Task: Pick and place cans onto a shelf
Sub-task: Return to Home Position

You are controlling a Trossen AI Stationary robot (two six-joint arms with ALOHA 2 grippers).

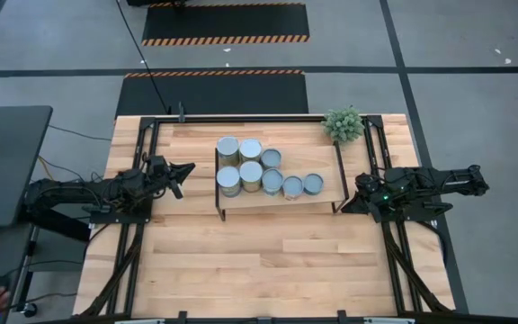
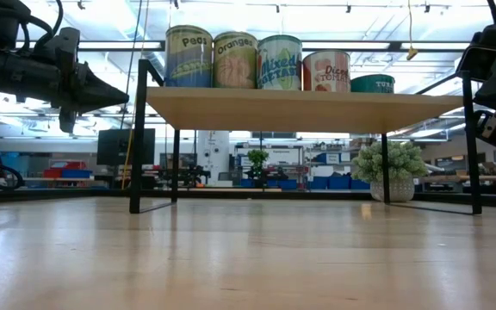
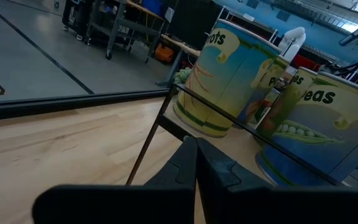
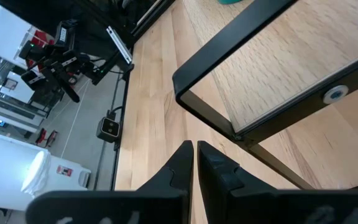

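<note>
Several cans (image 1: 257,171) stand upright on their bases on the light-wood shelf (image 1: 277,200) at the table's far middle; in the low view they line the shelf top (image 2: 257,62). My left gripper (image 1: 187,171) is shut and empty, left of the shelf at shelf height, close to the nearest cans (image 3: 229,81). My right gripper (image 1: 349,205) is shut and empty, by the shelf's right leg (image 4: 229,43).
A small potted plant (image 1: 343,124) stands at the table's far right, behind the shelf. Black frame rails (image 1: 133,243) run along the table's left and right sides. A dark side table (image 1: 7,153) stands off the left edge. Bare tabletop (image 1: 268,261) lies in front of the shelf.
</note>
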